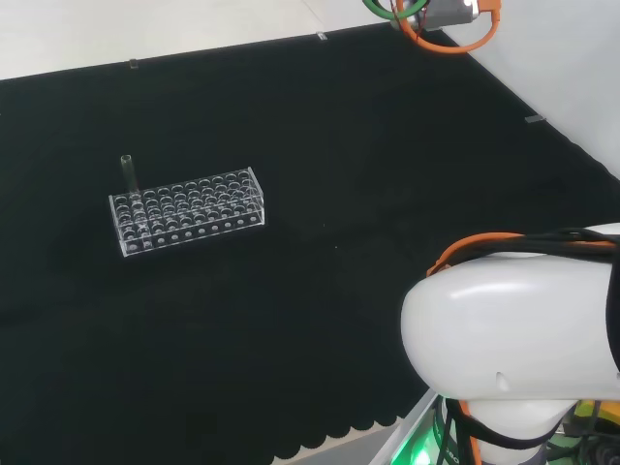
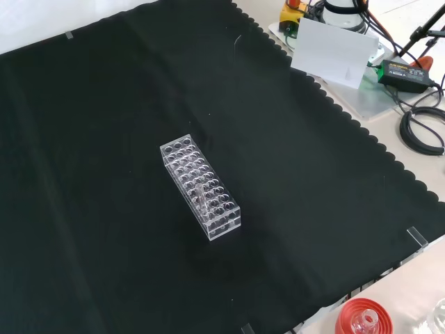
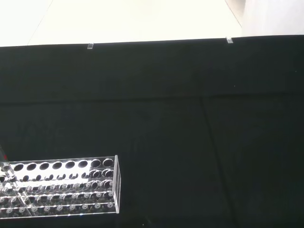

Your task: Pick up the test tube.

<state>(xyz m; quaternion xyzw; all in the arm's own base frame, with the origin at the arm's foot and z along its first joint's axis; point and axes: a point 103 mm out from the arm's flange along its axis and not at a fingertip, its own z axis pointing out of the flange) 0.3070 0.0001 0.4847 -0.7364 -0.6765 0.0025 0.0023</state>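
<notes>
Clear plastic rack (image 1: 187, 209) holds 1 upright test tube (image 1: 127, 175) at its far-left corner; I'm at approach, must reach it, hand's state I cannot tell.

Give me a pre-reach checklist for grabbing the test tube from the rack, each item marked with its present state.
1. Test tube upright in the rack: ok.
2. Tube sits at the rack's far-left corner in the head view: ok.
3. Tube top stands clear above the rack: ok.
4. Cloth around the rack free of other ware: ok.
5. Rack flat on the cloth: ok.
6. Robot hand's finger state: cannot tell.
</notes>
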